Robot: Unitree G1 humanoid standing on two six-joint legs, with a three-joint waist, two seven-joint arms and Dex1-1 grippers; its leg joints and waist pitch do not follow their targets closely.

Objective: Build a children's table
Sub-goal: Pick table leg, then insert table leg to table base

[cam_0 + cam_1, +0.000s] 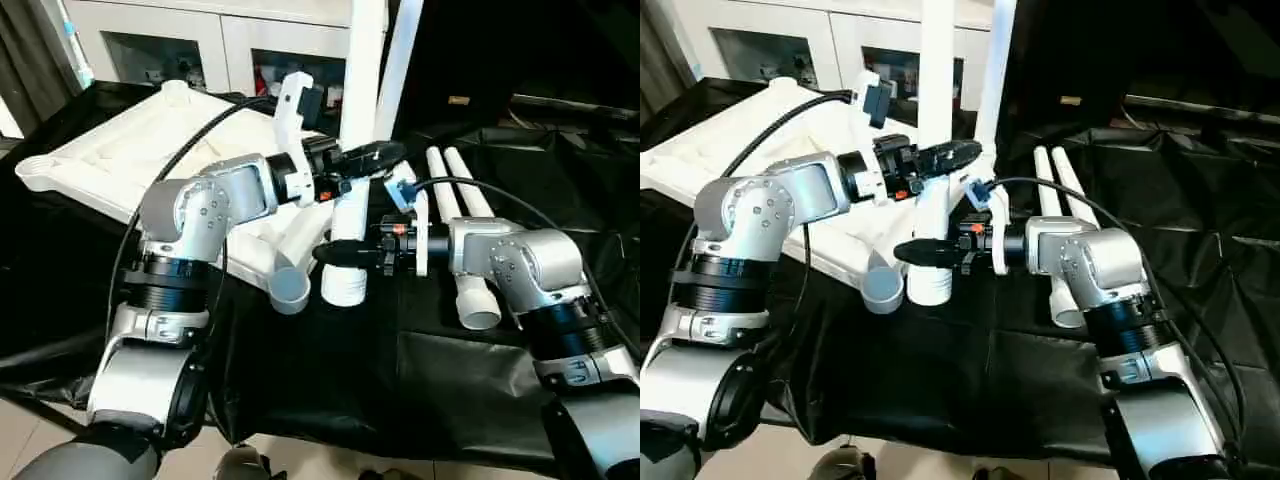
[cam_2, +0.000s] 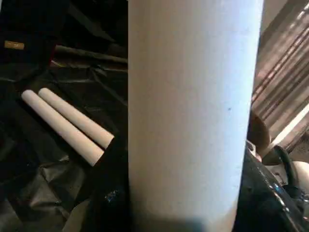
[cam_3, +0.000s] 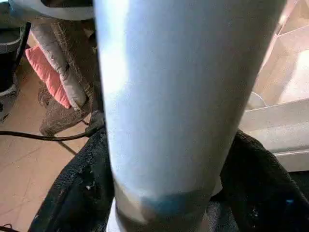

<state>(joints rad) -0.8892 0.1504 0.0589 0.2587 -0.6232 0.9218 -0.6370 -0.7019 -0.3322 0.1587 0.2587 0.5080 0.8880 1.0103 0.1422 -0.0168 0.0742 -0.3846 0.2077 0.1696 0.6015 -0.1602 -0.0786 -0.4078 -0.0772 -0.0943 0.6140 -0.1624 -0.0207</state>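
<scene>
We've got both tools pinching 1 upright leg point(image 1: 350, 235), left tool point(image 1: 372, 157) high, right tool point(image 1: 345, 256) low, long axis vertical beside the tabletop point(image 1: 120, 150) corner socket on the worktop point(image 1: 440, 370).

Between us stands the upright leg point(image 1: 358, 120), with a second upright leg point(image 1: 402, 60) close behind it, so nothing passes straight across. Our left hand point(image 1: 375, 155) and right hand point(image 1: 345, 256) crowd it. Two loose legs point(image 1: 462, 230) block the right side; the black cloth point(image 1: 440, 380) nearest us lies open.
</scene>
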